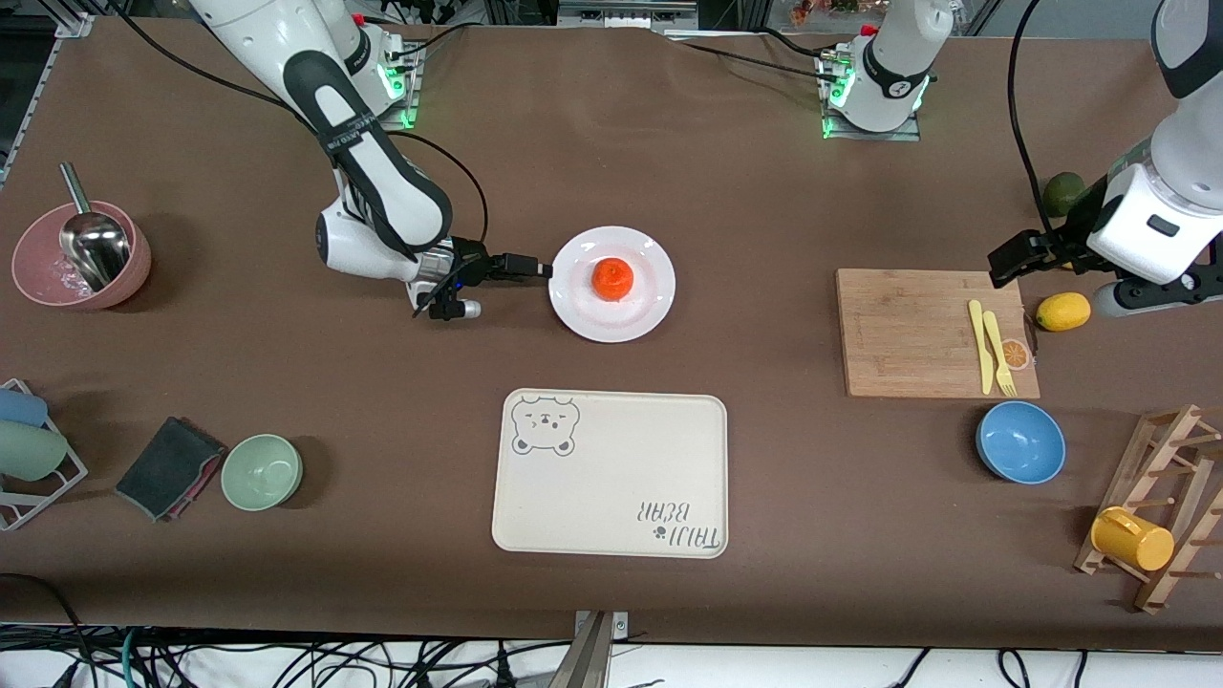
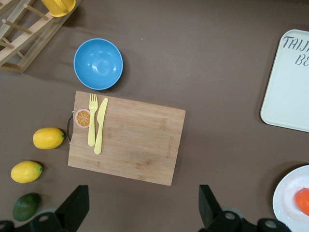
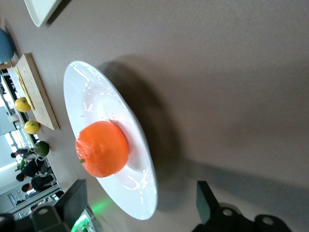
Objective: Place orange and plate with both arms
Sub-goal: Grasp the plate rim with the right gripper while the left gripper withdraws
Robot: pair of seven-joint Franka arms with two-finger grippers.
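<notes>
Brown table: orange on plate.
Right gripper wide at plate rim; left gripper wide above cutting board.

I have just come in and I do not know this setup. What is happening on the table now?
One of two robot arms is working with an orange and a white plate. The orange already sits on the plate, which rests on the table, farther from the front camera than the cream tray. The right gripper is open, low beside the plate's rim, holding nothing. The left gripper waits open above the cutting board.
</notes>
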